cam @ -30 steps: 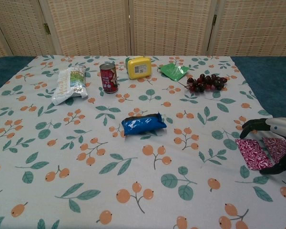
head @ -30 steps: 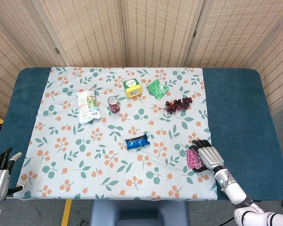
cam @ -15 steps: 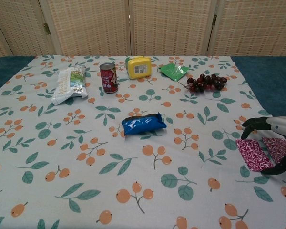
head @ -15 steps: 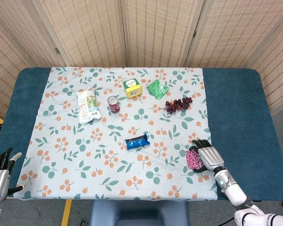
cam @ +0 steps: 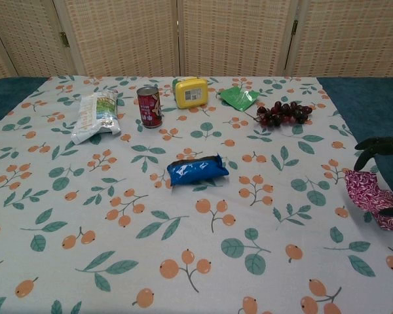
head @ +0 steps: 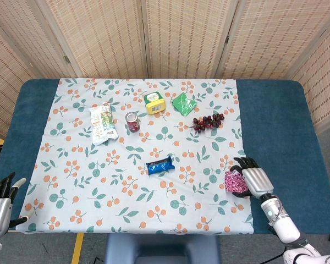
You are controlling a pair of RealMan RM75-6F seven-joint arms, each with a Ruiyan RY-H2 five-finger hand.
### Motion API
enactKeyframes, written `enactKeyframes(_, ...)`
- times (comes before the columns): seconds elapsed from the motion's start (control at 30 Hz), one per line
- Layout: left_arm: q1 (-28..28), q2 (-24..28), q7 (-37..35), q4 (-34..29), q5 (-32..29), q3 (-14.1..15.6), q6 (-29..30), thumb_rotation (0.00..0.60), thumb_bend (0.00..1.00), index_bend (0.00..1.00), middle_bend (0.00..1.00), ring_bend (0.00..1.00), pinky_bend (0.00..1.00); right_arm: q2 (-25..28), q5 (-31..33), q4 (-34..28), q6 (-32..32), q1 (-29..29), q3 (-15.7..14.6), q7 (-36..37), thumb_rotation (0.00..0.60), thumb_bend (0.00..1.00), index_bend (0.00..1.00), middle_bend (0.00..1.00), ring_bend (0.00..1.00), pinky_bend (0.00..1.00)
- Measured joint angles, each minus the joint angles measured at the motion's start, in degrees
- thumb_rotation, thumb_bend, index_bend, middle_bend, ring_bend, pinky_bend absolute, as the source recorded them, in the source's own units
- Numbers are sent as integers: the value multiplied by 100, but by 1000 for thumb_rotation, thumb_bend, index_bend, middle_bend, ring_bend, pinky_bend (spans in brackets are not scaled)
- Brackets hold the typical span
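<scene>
Since a second ago the right hand has carried its pink patterned packet rightwards toward the cloth's edge, fingers and thumb gripping it from the right side so it bends and tilts as it lifts. Going left to right: the left hand hangs off the table corner, fingers spread and holding nothing, then a white snack bag, red can, yellow box, blue wrapper, green pouch and grapes. No label is readable.
</scene>
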Motion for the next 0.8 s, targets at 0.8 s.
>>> enactKeyframes(0.8, 2, 36, 42, -121, 55, 26, 35, 600, 218, 194, 39, 81, 0, -160, 55, 664, -349, -90, -58, 476, 543, 192, 296, 112, 0, 0)
